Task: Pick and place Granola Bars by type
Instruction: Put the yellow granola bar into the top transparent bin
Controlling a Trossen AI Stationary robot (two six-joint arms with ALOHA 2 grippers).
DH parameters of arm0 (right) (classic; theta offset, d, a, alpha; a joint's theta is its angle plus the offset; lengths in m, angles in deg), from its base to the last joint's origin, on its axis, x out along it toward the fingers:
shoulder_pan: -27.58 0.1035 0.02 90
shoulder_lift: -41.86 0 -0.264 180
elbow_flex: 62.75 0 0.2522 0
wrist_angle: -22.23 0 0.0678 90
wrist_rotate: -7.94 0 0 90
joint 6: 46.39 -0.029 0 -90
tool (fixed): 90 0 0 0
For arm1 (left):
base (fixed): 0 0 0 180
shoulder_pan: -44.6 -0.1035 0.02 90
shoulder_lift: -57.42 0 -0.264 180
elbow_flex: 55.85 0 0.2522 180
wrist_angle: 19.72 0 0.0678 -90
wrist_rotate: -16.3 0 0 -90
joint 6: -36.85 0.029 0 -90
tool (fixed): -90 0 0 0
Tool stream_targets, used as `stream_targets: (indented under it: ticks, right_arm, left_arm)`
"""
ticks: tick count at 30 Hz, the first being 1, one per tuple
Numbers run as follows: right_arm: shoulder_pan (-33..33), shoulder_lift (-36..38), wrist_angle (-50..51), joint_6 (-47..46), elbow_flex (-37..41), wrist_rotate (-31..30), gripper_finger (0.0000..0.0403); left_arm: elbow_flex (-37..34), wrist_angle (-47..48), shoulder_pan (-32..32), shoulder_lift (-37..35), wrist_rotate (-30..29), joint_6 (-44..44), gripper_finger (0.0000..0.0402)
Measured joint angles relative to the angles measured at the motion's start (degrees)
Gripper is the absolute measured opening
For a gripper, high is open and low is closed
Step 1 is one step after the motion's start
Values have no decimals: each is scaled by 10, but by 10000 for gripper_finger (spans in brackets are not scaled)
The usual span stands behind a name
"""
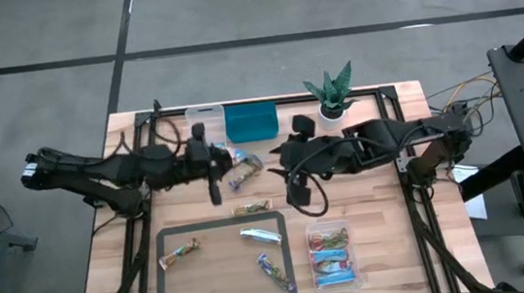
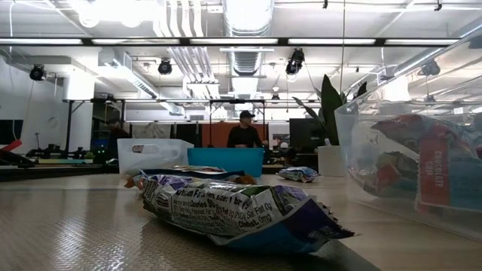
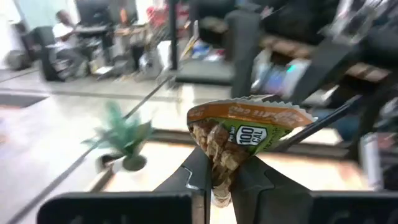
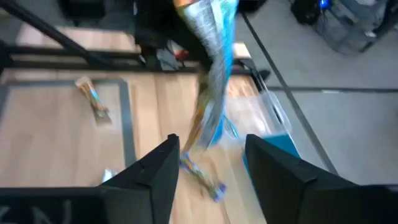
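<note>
My left gripper (image 1: 218,171) is shut on one granola bar (image 1: 244,172) with a green, orange and brown wrapper (image 3: 239,134), above the table's middle. My right gripper (image 1: 279,161) faces it from the right, open. In the right wrist view its fingers (image 4: 155,171) stand on either side of the bar's free end (image 4: 214,87); I see no touch. Another bar (image 1: 251,207) lies flat on the wood. Three more bars (image 1: 261,234) lie inside the grey frame. A clear tub (image 1: 332,253) holds several bars. My left gripper pinches the bar's crimped end (image 3: 219,180) between its two fingers, coming level from the table's left. The bar is lifted clear of the table. The rest of it sticks out beyond the fingertips toward the right gripper.
A teal bin (image 1: 251,121), a second clear tub (image 1: 204,118) and a potted plant (image 1: 332,95) stand along the far edge. The grey frame (image 1: 163,274) marks the near middle. A person (image 2: 245,134) sits in the room beyond the table.
</note>
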State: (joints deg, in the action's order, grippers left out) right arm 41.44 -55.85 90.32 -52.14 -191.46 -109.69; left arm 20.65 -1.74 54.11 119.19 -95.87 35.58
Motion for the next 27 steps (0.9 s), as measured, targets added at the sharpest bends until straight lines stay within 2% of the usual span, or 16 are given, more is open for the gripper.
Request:
stream_targets:
  ticks: [6,13,21,27]
  right_arm:
    - [0,6,106,-27,2,-10,195]
    - [0,19,84,-31,51,-10,196]
    - [4,20,2,-16,99,-8,196]
    - [5,21,-30,-17,120,-8,196]
  left_arm:
    - [99,211,-107,22,22,53,15]
    - [196,426,-255,86,86,119,12]
    - [212,541,-367,170,134,221,11]
    - [204,561,-408,244,137,277,10]
